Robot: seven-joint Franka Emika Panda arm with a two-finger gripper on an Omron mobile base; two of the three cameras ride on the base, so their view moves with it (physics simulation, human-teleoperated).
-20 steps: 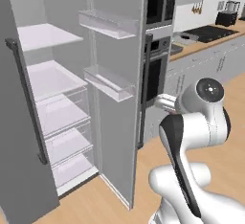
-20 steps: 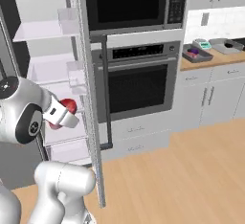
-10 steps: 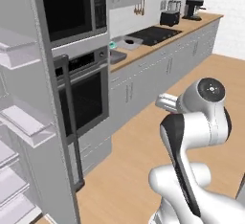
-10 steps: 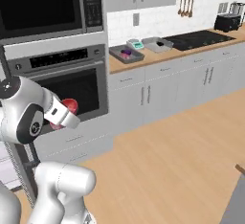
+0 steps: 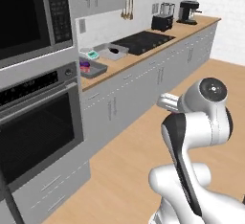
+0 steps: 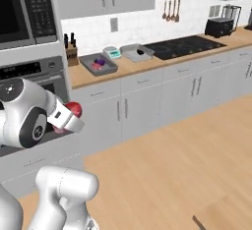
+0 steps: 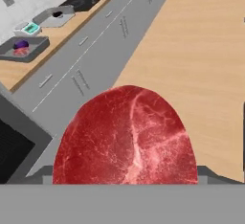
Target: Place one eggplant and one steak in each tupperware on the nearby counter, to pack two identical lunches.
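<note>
Steak [image 7: 127, 139] in pincer [image 6: 69, 117], well apart from counter [image 6: 147, 63] tupperwares.

steak [image 7: 125, 139] hiding hand's fingertips, far tupperware [image 7: 56, 17] contents too small

The wooden floor [image 6: 187, 145] lies open to the right, right up to the counter [image 6: 133, 69]. On the counter, two grey tupperware [image 6: 98, 64] [image 6: 137, 52] sit near each other, a small scale [image 6: 112, 52] between them. A knife block [image 6: 72, 55] stands at the far left.

two tupperwares [image 6: 98, 64] [image 6: 137, 52], two steaks [image 7: 127, 139] [image 7: 19, 51], one eggplant [image 7: 20, 44].
</note>
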